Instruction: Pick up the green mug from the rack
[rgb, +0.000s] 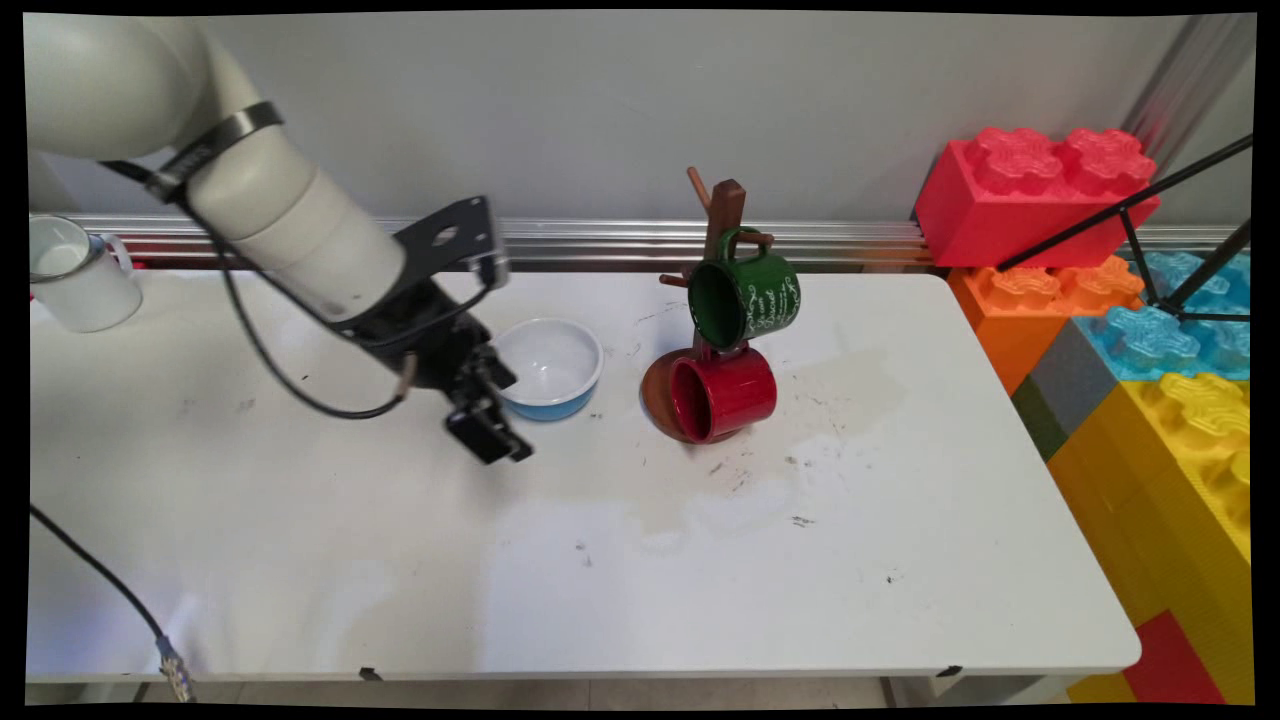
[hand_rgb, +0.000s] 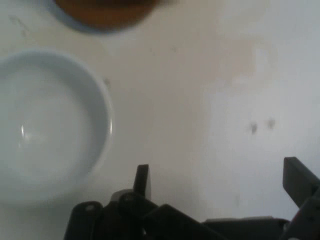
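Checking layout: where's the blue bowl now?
Main view: the blue bowl sits mid-table, between the open claw and the red mug.

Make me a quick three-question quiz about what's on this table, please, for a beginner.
1. True or false: the green mug hangs on the wooden mug stand.
2. What lies nearest the gripper? A) red mug B) bowl C) white mug
3. Fill in: the bowl holds ____.

Key: 1 true; 2 B; 3 nothing. The gripper's jaws stand open, holding nothing, beside the bowl.
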